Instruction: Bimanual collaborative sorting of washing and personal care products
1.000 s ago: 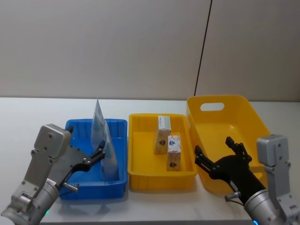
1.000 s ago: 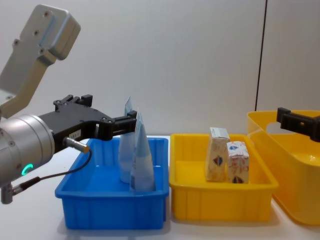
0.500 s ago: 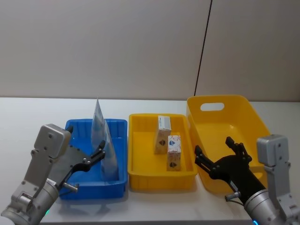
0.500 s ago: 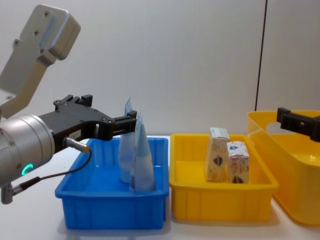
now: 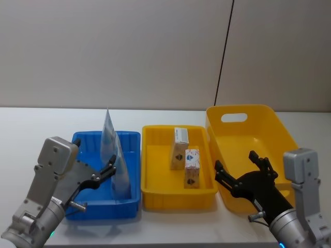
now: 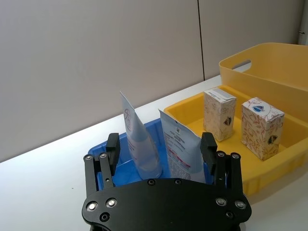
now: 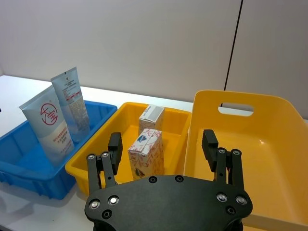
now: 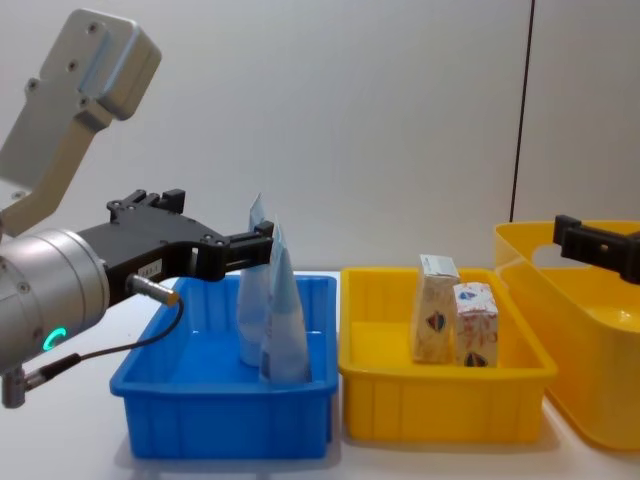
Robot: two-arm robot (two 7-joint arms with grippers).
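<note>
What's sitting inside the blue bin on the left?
Two pale-blue tubes stand upright in the blue bin, crimped ends up: a rear tube and a front tube. The bin floor directly under them is covered.

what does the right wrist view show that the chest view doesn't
Only right wrist: the red circular logo on the nearer tube and the handle slot in the large yellow bin. Only chest: the left hand beside the tubes. Both: two tubes upright in the blue bin, two cartons in the yellow tray, and the open right hand.
</note>
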